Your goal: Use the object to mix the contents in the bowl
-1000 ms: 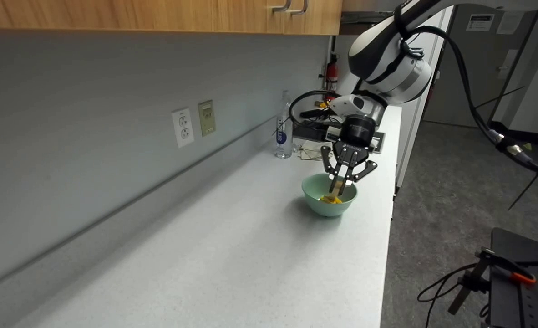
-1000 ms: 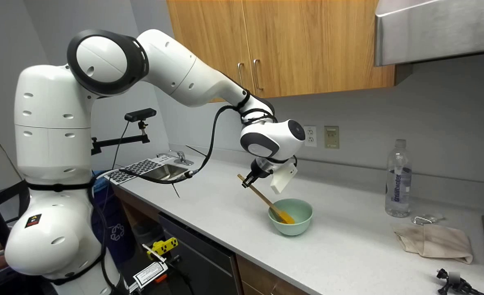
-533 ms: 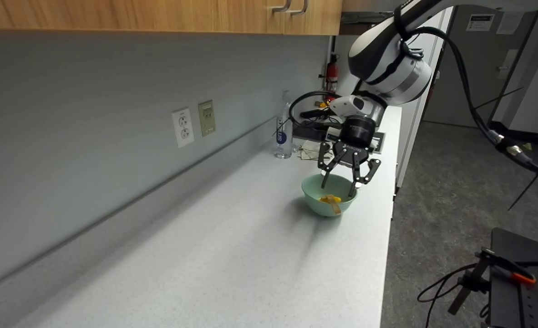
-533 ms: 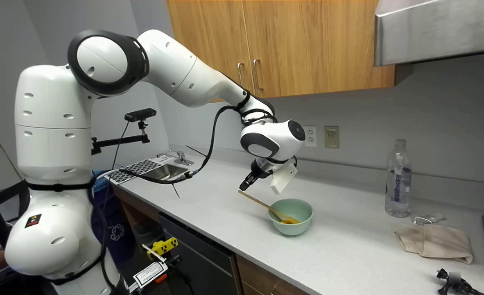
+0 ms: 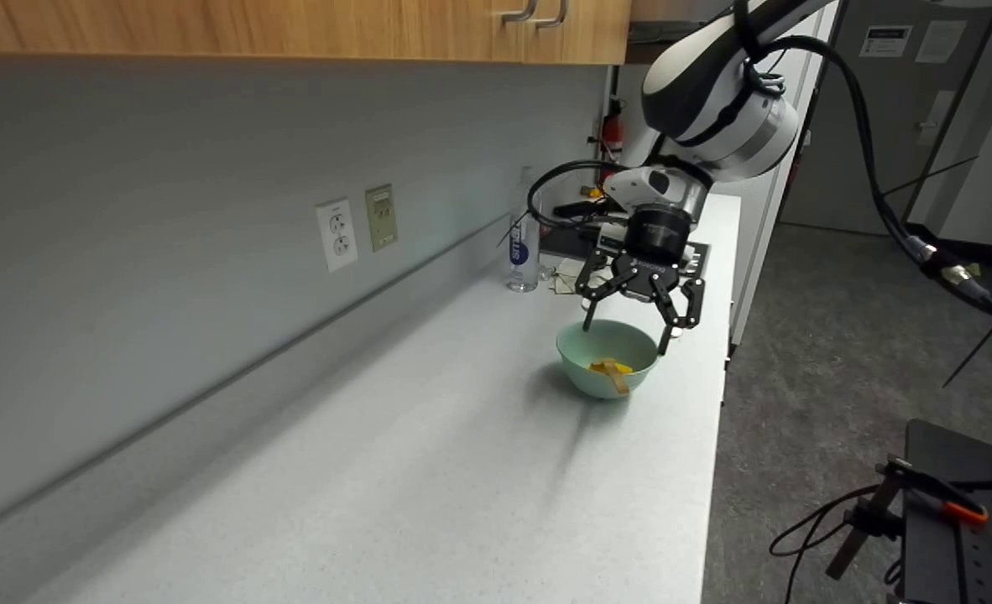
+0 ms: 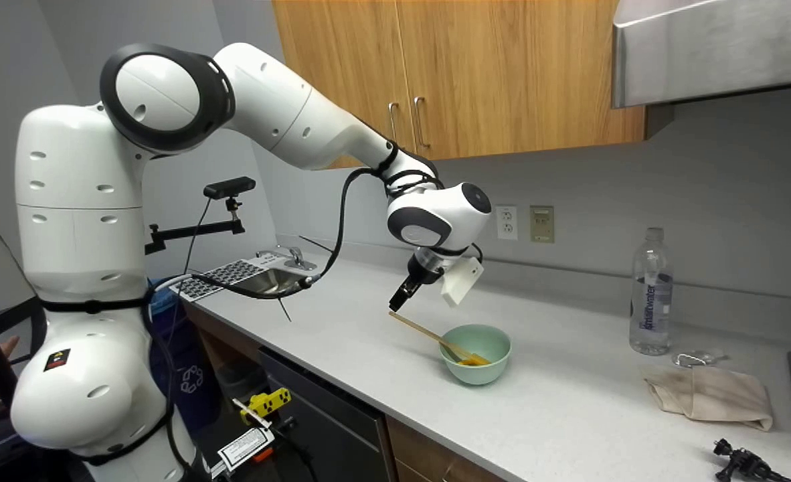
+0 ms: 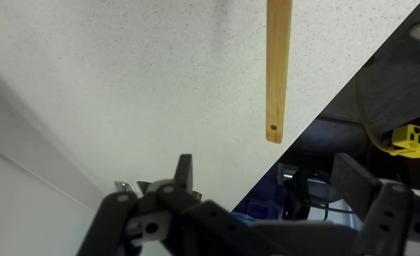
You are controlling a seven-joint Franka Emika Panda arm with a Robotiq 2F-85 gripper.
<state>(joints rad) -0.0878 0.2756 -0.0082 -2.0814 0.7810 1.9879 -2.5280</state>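
Note:
The pale mint-green bowl (image 5: 578, 376) (image 6: 476, 378) stands upright on the counter. Yellow contents (image 6: 474, 360) show inside it, around the lower end of a long wooden stirring object; where one stops and the other starts I cannot tell. This object's handle (image 6: 414, 326) slants over the bowl's rim, its free end sticking out toward the robot. My gripper (image 6: 393, 308) hangs just above that free end, and an exterior view shows its fingers spread wide. In the wrist view the handle (image 7: 277, 71) ends ahead of the open gripper (image 7: 263, 158), touching neither finger.
A clear bottle (image 6: 651, 301) and a folded beige cloth (image 6: 710, 396) are farther along the counter, with a small black mount (image 6: 747, 463) near them. A sink (image 6: 272, 282) lies at the other end. Wooden cabinets (image 6: 502, 73) hang above. The counter's front edge (image 6: 342, 388) runs close to the bowl.
The fingers were together on the handle; they have opened and let it go. The handle sank to rest on the bowl's rim. My gripper has since tilted and risen slightly.

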